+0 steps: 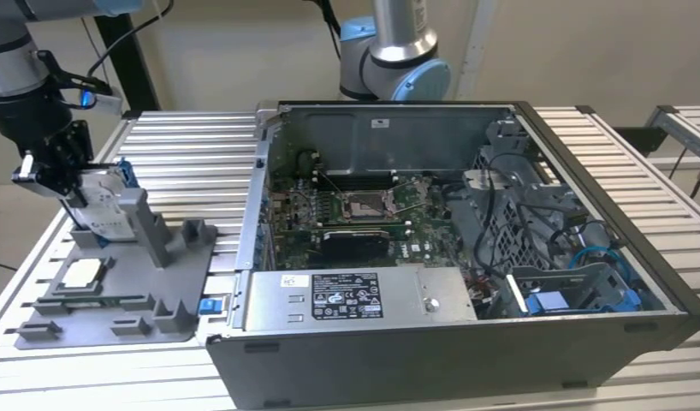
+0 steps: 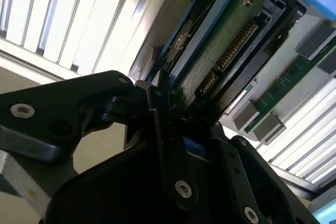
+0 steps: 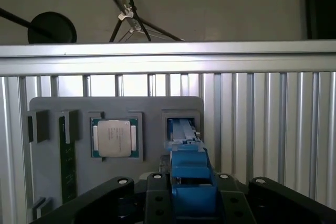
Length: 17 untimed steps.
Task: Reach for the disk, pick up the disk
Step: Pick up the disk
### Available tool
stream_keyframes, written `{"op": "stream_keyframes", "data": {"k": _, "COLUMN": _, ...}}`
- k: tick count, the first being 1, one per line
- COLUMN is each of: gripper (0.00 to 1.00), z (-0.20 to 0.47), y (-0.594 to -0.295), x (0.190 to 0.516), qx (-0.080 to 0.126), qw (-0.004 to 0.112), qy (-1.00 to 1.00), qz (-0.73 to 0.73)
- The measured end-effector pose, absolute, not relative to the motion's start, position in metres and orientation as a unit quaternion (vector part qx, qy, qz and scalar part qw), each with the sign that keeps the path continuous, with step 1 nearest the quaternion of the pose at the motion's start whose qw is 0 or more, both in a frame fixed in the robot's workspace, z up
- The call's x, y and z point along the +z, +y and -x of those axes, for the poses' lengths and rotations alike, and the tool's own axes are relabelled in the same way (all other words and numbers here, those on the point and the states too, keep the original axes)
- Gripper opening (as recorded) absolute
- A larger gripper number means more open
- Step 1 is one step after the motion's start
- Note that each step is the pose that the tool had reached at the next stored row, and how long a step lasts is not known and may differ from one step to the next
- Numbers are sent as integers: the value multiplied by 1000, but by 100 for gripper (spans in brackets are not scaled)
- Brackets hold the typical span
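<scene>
The disk (image 1: pixel 103 208) stands on edge in a slot of the grey fixture tray (image 1: pixel 133 300) at the exterior view's left, its white label and blue carrier showing. My gripper (image 1: pixel 67 181) comes down on its upper end, with the fingers closed against both sides. In the first wrist view the carrier's blue edge (image 3: pixel 190 174) runs from the tray slot up between the fingers of my gripper (image 3: pixel 189 182). The second wrist view shows the disk's green circuit board (image 2: pixel 220 51) clamped in my gripper (image 2: pixel 170 103). Whether the disk has left the slot I cannot tell.
A square silver chip (image 3: pixel 114 138) and a memory stick (image 3: pixel 64 156) lie in the tray beside the disk's slot. An open computer case (image 1: pixel 441 257) fills the slatted table to the exterior view's right. Another arm's base (image 1: pixel 390 60) stands behind the case.
</scene>
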<state>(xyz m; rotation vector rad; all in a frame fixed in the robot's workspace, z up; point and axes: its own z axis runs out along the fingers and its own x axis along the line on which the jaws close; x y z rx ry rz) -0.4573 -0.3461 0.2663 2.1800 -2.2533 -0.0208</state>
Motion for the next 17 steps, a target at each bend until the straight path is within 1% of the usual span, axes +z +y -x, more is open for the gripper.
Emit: {"op": "stream_keyframes", "data": {"k": 17, "gripper": 0, "z": 457, "y": -346, "x": 271, "qx": -8, "qw": 2, "qy": -719, "qz": -695}}
